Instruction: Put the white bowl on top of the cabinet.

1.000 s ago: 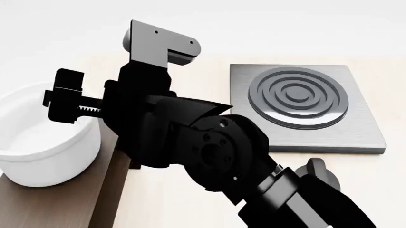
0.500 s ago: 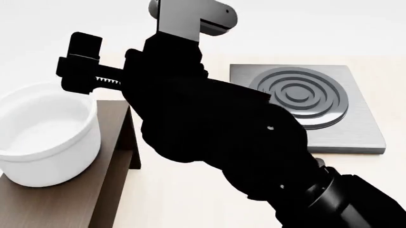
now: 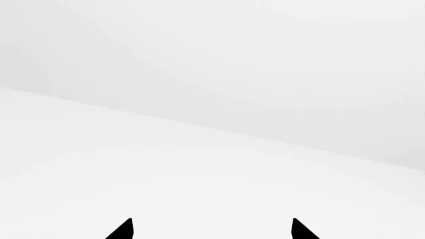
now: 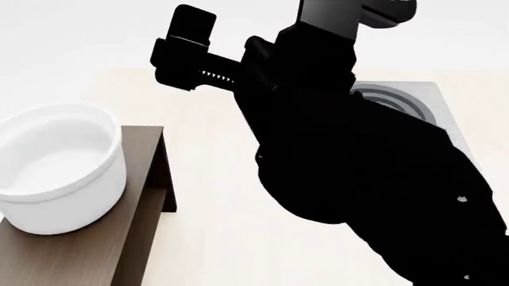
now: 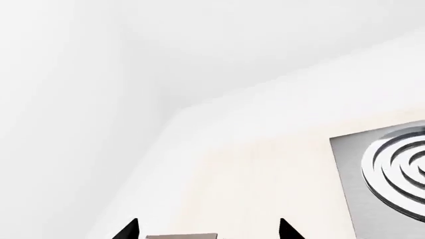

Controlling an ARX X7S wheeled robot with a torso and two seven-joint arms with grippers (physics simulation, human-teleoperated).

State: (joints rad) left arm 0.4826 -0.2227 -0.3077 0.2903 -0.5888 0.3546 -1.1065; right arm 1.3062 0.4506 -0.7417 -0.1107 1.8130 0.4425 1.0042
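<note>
The white bowl [image 4: 56,164] stands upright on the flat top of the dark brown cabinet [image 4: 95,247] at the head view's left. My right gripper [image 4: 238,65] is raised well above and to the right of the bowl, clear of it, open and empty. In the right wrist view its fingertips [image 5: 129,230] stand wide apart, with a brown corner of the cabinet [image 5: 180,236] just between them. My left gripper [image 3: 211,230] shows only in the left wrist view, open and empty, facing plain white. The left arm does not show in the head view.
The grey square stove plate [image 4: 435,101] with ring burner lies on the pale table at the right, mostly hidden behind my right arm; it also shows in the right wrist view [image 5: 381,184]. The pale table [image 4: 214,238] runs beside the cabinet's end.
My right arm has risen and swung right, away from the bowl, and now covers most of the stove plate. The bowl has stayed put on the cabinet top.
</note>
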